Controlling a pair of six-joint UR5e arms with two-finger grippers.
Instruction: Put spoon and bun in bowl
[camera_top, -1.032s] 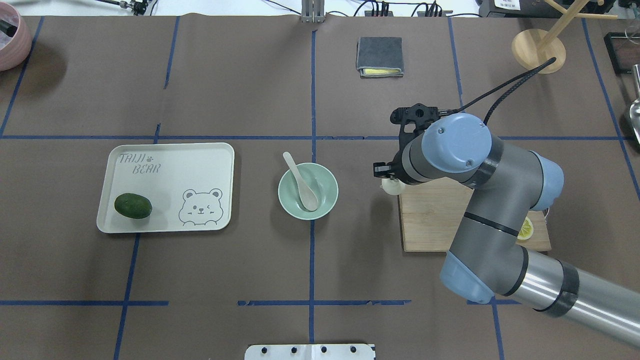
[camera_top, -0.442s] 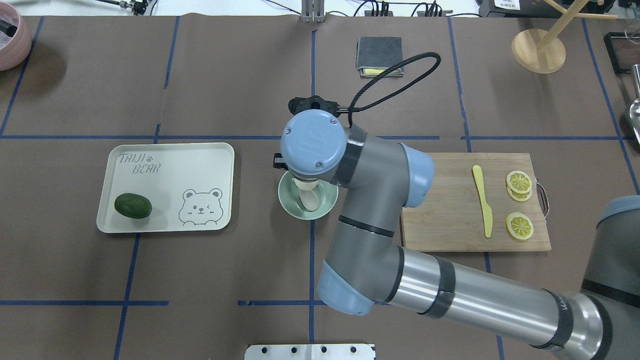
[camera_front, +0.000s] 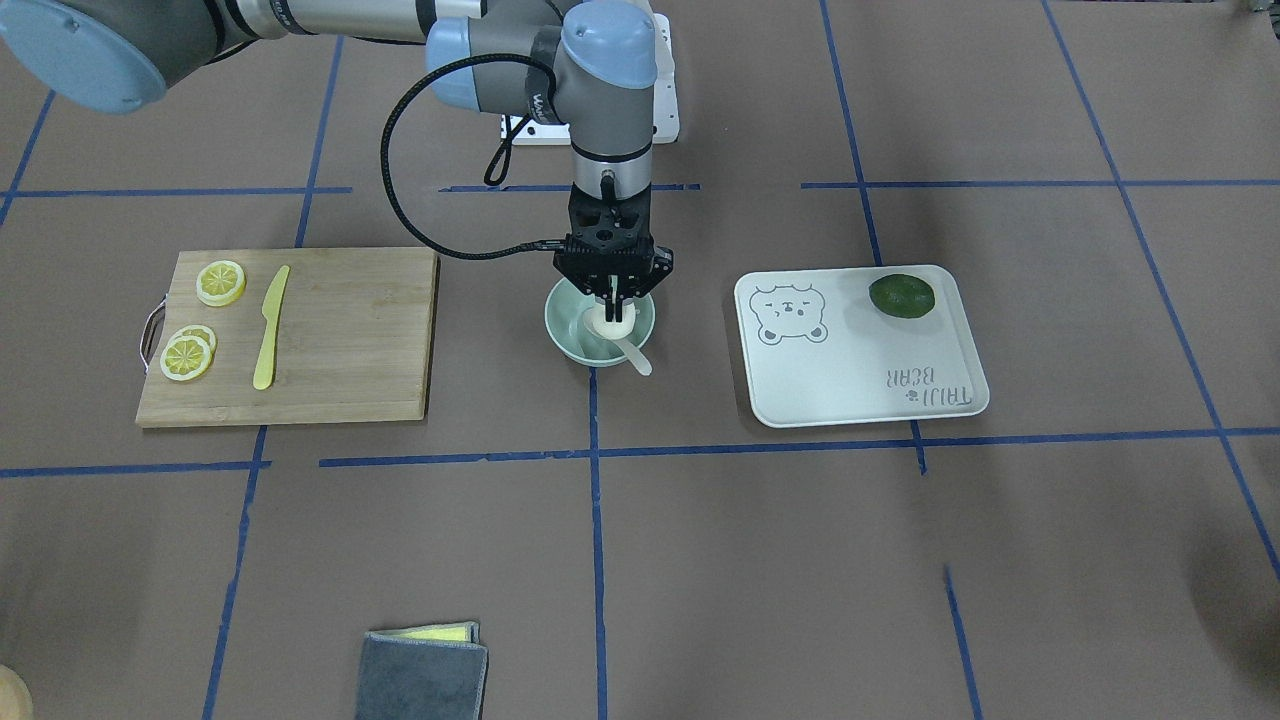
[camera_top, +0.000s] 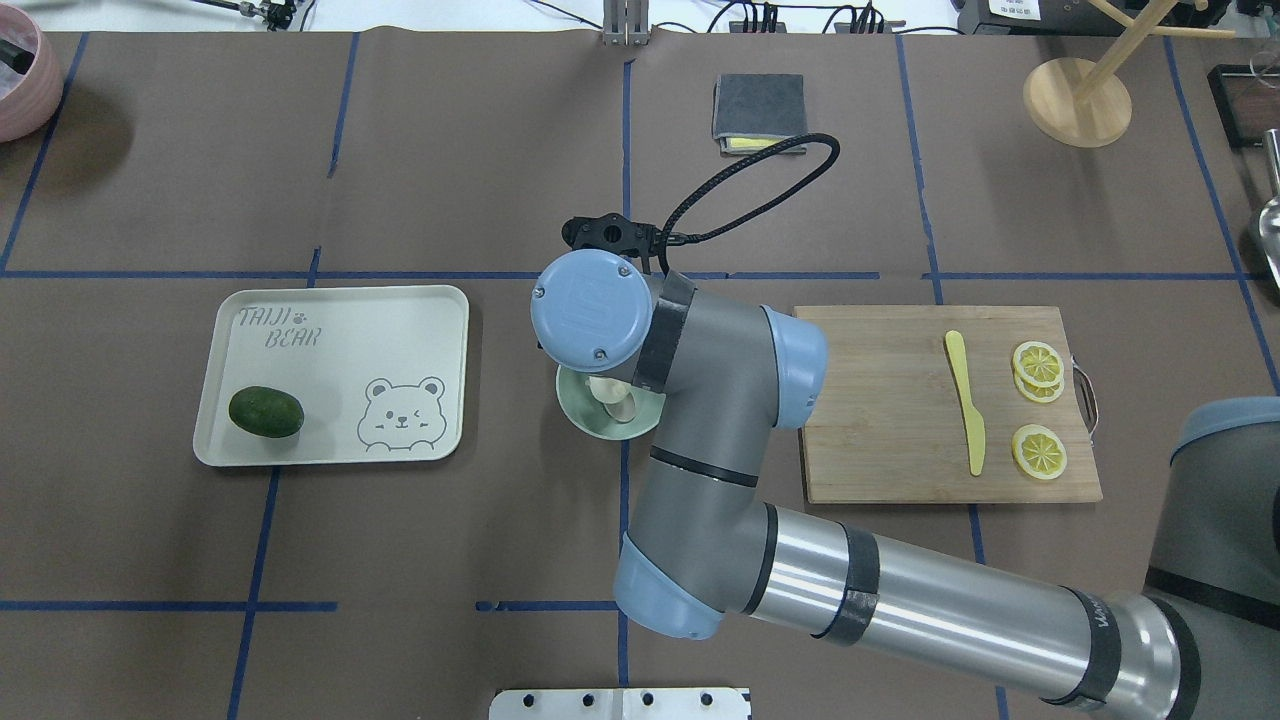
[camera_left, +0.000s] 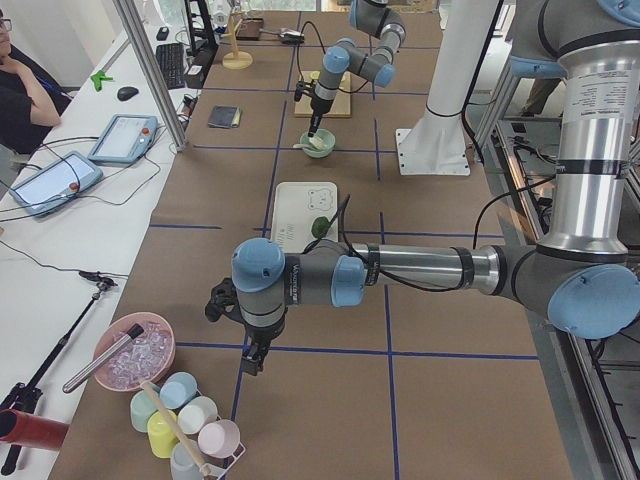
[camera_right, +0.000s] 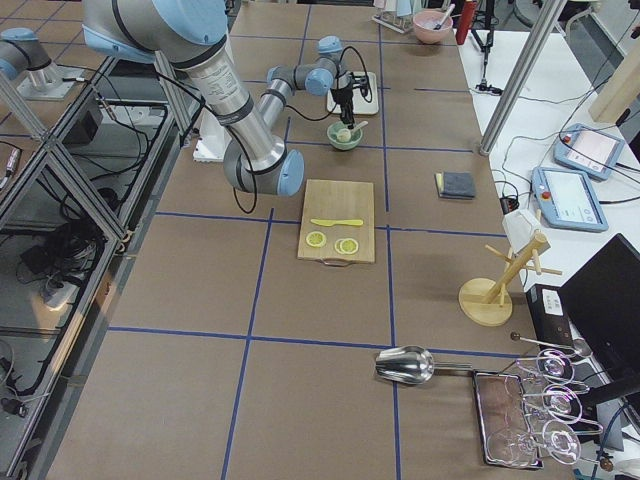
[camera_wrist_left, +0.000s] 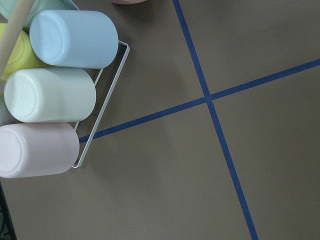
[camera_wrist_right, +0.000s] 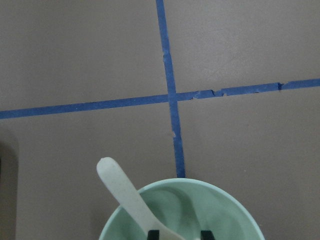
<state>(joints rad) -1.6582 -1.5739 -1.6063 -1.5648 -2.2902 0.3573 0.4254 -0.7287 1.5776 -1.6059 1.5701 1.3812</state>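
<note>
Right hand (camera_front: 612, 304) releasing bun (camera_front: 606, 324) in bowl (camera_front: 561, 330) | spoon (camera_front: 635, 357) inside | tray (camera_front: 860, 385) reads "TAIJI BEAR"

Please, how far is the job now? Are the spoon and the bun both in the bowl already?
Done: the spoon lies in the bowl, with its handle over the rim. In hand: the right gripper holds the bun low inside the bowl, with its fingers already opening to let it go. Left to do: finish opening the gripper to release the bun, then lift the arm away.
</note>
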